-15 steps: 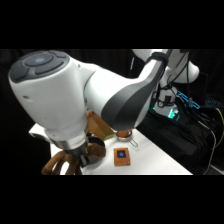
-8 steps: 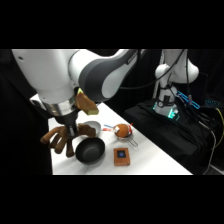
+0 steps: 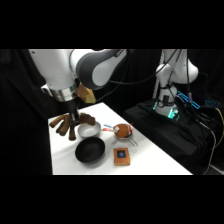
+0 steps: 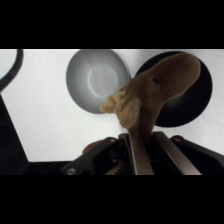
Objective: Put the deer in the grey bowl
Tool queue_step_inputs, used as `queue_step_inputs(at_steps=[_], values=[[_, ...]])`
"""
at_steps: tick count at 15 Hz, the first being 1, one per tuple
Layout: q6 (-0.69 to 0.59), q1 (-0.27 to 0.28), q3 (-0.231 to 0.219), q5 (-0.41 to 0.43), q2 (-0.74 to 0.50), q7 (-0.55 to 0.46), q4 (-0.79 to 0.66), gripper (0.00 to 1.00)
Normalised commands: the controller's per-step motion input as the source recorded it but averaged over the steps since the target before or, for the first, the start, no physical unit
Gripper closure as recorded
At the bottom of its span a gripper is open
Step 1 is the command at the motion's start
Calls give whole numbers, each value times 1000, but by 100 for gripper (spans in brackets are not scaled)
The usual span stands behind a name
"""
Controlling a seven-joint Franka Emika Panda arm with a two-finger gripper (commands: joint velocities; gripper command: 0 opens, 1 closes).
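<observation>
Wrist view: gripper (image 4: 142, 150) clamped on the deer (image 4: 155, 92), aloft above grey bowl (image 4: 97, 80) and black bowl (image 4: 192, 107).

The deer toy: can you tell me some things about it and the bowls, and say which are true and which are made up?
1. The gripper holds the deer up off the table. True.
2. The deer lies inside the grey bowl. False: the grey bowl is empty.
3. The black bowl sits beside the grey bowl. True.
4. The orange-brown card is inside the black bowl. False: it lies on the table next to it.
</observation>
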Motion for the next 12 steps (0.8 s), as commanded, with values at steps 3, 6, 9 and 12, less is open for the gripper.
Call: queue_step_inputs(at_steps=[3, 6, 9, 12], values=[[219, -157, -38, 147, -292, -79, -405, 95], [224, -132, -36, 155, -274, -109, -392, 95], [256, -102, -24, 160, -239, -132, -371, 95], [339, -69, -5, 176, -174, -146, -342, 95]])
